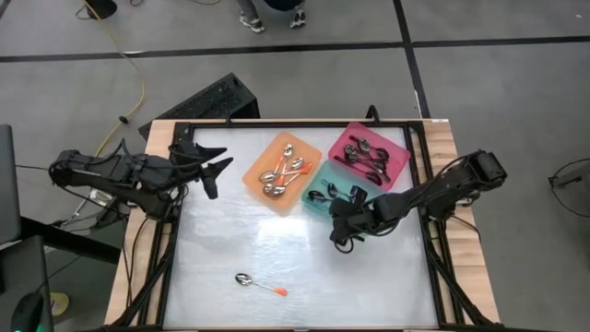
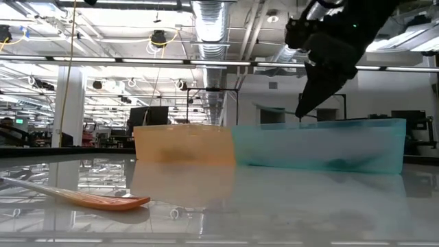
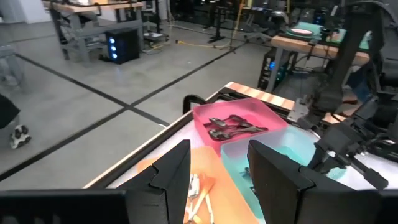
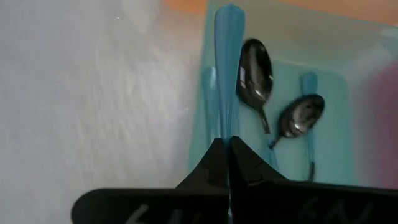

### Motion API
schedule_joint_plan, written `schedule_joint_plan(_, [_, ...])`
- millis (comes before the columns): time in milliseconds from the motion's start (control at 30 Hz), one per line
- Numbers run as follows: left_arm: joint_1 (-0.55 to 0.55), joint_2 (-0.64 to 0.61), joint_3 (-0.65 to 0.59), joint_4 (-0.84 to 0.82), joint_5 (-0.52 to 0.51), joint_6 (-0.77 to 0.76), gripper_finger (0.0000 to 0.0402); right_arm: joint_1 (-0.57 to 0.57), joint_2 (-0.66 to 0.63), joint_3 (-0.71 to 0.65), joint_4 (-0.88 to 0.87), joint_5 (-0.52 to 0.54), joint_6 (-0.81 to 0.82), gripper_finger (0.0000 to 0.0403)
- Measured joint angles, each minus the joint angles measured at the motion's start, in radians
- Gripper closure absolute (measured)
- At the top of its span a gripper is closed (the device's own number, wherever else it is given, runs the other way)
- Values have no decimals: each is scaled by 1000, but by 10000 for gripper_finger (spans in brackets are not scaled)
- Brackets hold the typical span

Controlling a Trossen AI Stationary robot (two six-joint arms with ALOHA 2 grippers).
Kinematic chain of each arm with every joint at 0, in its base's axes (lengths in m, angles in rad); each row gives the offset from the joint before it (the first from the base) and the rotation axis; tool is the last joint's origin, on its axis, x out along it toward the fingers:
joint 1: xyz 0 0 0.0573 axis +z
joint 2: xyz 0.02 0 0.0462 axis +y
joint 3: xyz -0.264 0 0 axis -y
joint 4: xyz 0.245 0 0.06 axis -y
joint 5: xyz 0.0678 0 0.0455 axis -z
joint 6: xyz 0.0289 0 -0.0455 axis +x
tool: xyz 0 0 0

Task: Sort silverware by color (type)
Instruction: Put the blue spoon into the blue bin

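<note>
The right gripper (image 1: pixel 343 221) hangs over the near edge of the teal tray (image 1: pixel 321 181), its fingers pinched tight on the teal handle of a spoon (image 4: pixel 227 68). In the right wrist view that handle runs straight out from between the closed fingers, above two dark-bowled spoons (image 4: pixel 273 93) already lying in the tray. The left gripper (image 1: pixel 214 175) waits at the far left corner of the table (image 1: pixel 304 267) with its fingers spread and nothing between them.

The orange tray (image 1: pixel 261 163) holds several shiny spoons with orange handles, and the pink tray (image 1: pixel 348 140) holds black ones. One spoon with an orange handle (image 1: pixel 260 283) lies alone on the bare table near the front edge, well apart from the trays.

These spoons look light and stiff, with thin, smooth handles that would likely slip or swivel in a loose pinch. The held spoon is gripped by the handle, so the heavier bowl end probably wants to pull it down. The lone spoon lies flat on a glossy top, so a hold across the middle of its handle seems the safest choice.
</note>
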Motion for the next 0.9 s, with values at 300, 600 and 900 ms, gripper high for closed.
schedule_joint_plan(300, [90, 2, 0, 0, -3, 0, 258, -88, -24, -64, -11, -41, -20, 399])
schedule_joint_plan(600, [189, 61, 0, 4, -3, -17, 258, -212, -134, -216, 123, -138, -130, 399])
schedule_joint_plan(900, [251, 137, -1, 55, 52, -51, 258, -315, -212, -420, 378, -272, -185, 399])
